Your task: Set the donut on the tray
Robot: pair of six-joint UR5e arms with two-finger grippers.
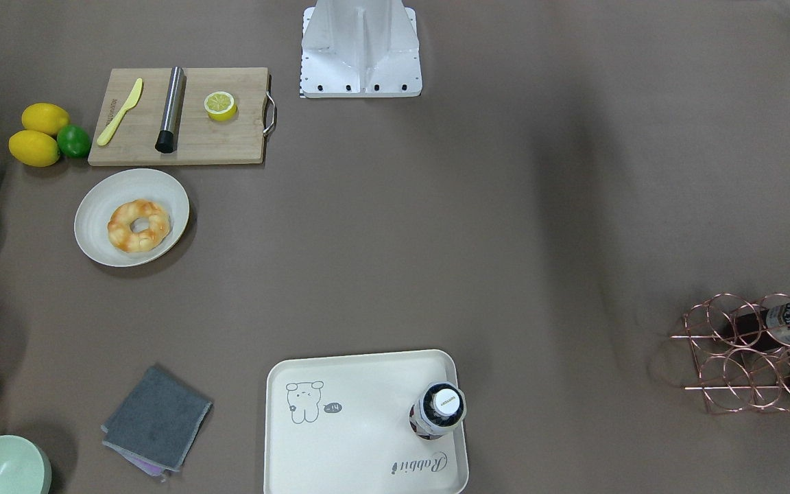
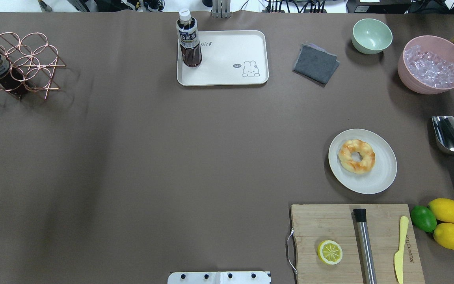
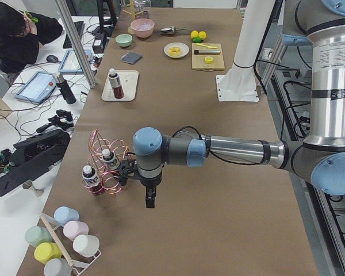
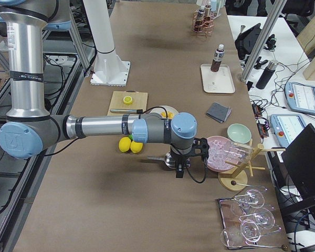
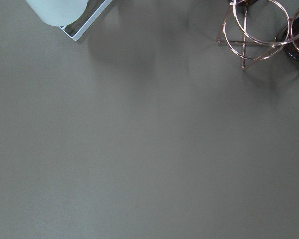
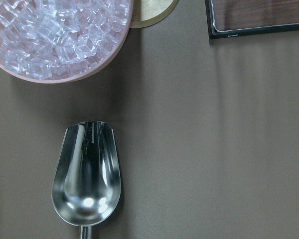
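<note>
Nearest the robot's base, the wooden cutting board (image 2: 329,225) carries a halved lemon (image 2: 330,252), a steel rod (image 2: 365,244) and a yellow knife (image 2: 399,248), with two lemons (image 2: 446,210) and a lime (image 2: 423,218) just beside it. Beyond the board, the donut (image 2: 367,159) lies flat on the round cream plate (image 2: 380,179), well apart from the tray (image 2: 227,59), which sits at the far edge of the table. On the tray's corner stands an upright bottle (image 2: 189,39) of dark drink; the rest of it is bare. A grey cloth (image 2: 315,63) lies near the tray. The right gripper (image 4: 179,170) hangs pointing down over the metal scoop (image 2: 449,136), close to the pink bowl of ice (image 2: 432,65). The left gripper (image 3: 151,198) hangs over bare table beside the copper wire rack (image 2: 18,63). Both show only in the side views, so whether their fingers are spread or closed cannot be told.
</note>
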